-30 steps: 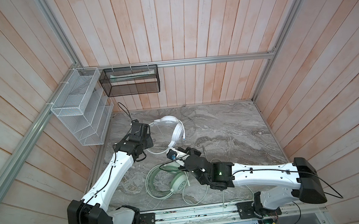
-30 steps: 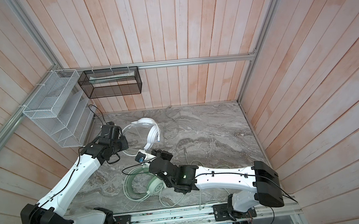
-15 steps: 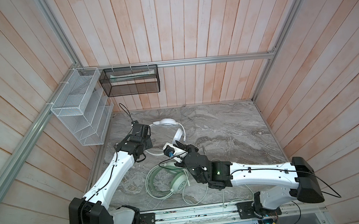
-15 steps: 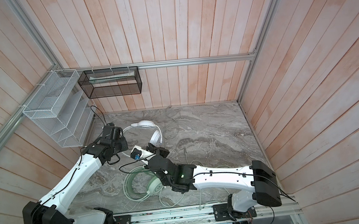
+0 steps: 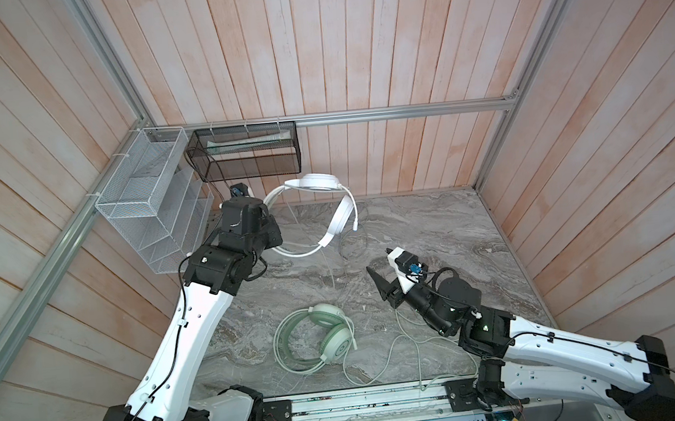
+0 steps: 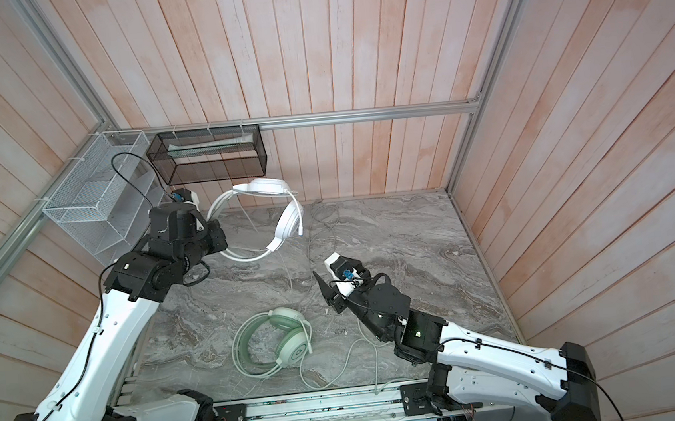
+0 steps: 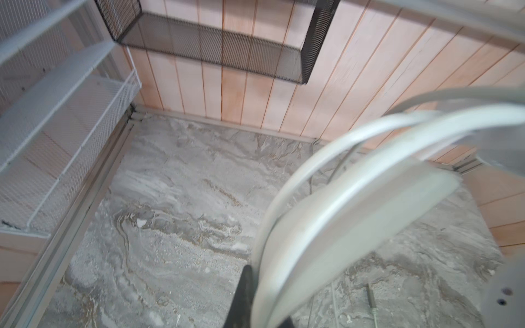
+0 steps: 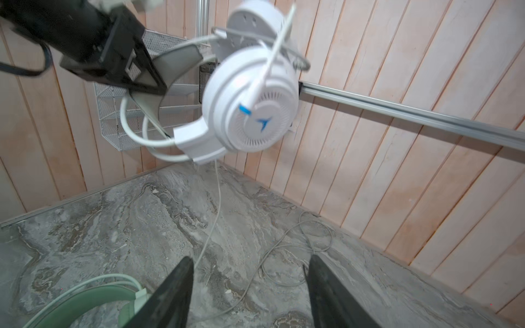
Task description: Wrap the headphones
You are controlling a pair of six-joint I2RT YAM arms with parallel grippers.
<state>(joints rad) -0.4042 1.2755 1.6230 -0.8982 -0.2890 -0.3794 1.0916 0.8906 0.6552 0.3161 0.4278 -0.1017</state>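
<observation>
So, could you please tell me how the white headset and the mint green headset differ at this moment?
The white headset hangs in the air, clamped at its headband by the left gripper; the mint green headset lies flat on the table. The white one's cable dangles to the table; the green one's cable trails off to the right across the table. Both are wired over-ear headsets.

My left hand (image 8: 145, 82) holds one headset (image 5: 317, 181) up at back left, near the wall basket (image 5: 248, 167) — the other headset (image 5: 334, 341) lies on the desk (image 5: 432, 220) in front, my right hand (image 5: 381, 259) right of it.
</observation>
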